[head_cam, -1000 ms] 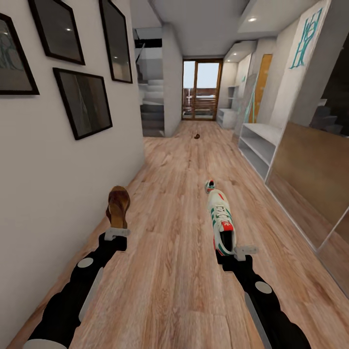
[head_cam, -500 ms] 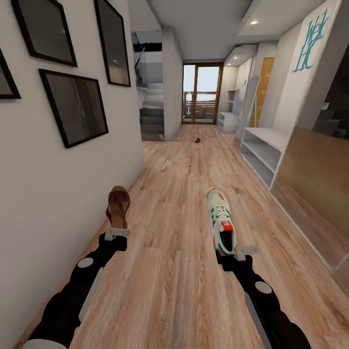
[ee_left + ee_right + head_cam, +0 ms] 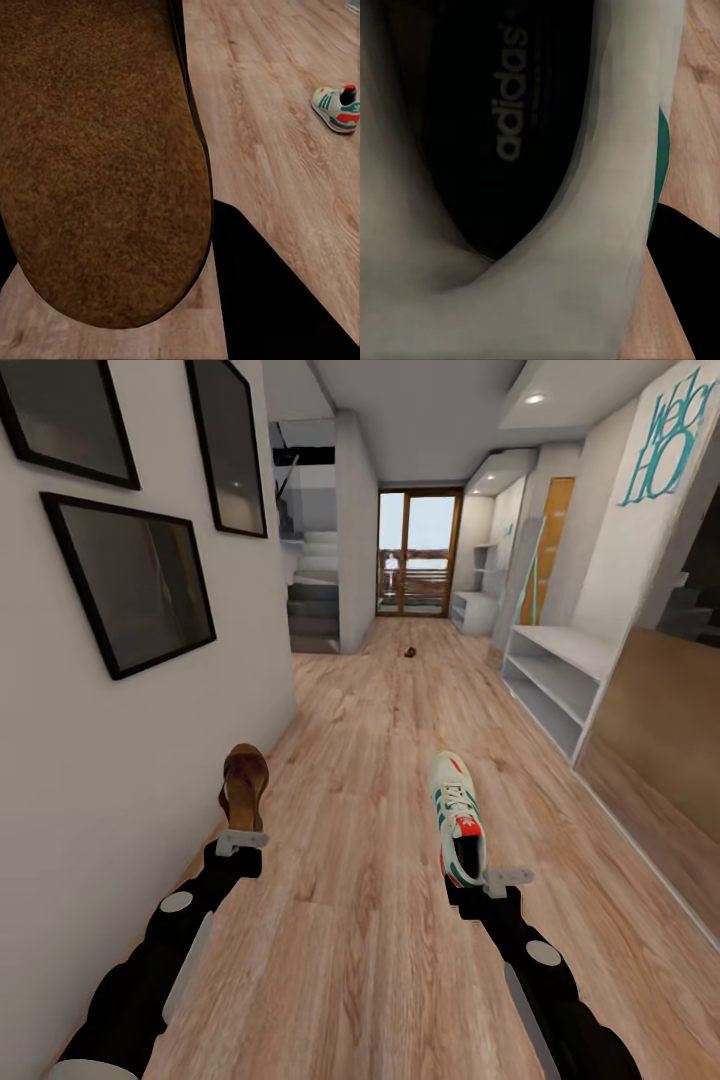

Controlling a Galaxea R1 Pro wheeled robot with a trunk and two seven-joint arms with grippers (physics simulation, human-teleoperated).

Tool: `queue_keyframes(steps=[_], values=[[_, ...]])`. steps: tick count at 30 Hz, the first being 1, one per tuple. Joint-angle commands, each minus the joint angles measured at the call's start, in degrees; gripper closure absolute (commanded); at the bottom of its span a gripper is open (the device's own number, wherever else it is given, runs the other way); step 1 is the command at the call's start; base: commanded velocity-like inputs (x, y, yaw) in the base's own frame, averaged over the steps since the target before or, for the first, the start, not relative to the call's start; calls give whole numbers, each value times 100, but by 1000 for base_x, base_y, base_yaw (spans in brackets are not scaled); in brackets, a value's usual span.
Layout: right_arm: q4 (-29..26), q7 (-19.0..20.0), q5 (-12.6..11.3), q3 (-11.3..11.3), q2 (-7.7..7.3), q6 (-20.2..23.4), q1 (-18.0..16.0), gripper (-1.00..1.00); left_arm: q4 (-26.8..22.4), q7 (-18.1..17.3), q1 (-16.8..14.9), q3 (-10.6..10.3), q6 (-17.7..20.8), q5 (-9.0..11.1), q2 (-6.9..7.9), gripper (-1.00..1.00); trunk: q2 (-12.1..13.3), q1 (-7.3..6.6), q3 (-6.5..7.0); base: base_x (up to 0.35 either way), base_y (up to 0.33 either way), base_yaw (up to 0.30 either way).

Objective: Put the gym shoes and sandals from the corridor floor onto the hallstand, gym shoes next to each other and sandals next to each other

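Nearest to us in the head view, our left gripper [image 3: 242,841] is clamped on the heel end of a dark brown sandal [image 3: 244,784], which is held up off the corridor floor [image 3: 350,940] and points ahead beside the left wall. The left wrist view looks onto that sandal's fuzzy brown footbed [image 3: 97,157], with a second gym shoe [image 3: 337,109] lying on the planks well apart from it. Our right gripper [image 3: 495,882] is closed on the heel of a white gym shoe [image 3: 456,817] with green stripes and a red tongue patch, also carried above the floor, toe forward. The right wrist view looks into that shoe's dark insole, printed "adidas" [image 3: 510,97].

Farther along on the right stands a low white shelf unit [image 3: 560,680] with open tiers; we cannot tell what lies in them. Beyond it, a small dark object [image 3: 409,652] rests on the floor, too small to name. Past that, at the right wall, is another white unit [image 3: 472,610], and a glazed door [image 3: 417,552] ends the corridor.
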Motion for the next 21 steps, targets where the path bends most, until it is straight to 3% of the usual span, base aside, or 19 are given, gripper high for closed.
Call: queue_keyframes(steps=[1, 6, 21], values=[[-10, -5, 1, 3, 0, 35, -2, 100, -8, -16, -2, -4, 33, -15, 3, 100, -2, 2, -6, 345, 82, 0], [-10, -12, 6, 6, 0, 34, -2, 100, -7, -16, -2, -4, 33, -15, 3, 100, -2, 2, 3, 346, 82, -62], [-10, -13, 8, 9, 0, 34, -2, 100, -7, -16, -2, -12, 33, -8, -1, 100, -2, 2, 87, 345, 82, -186]])
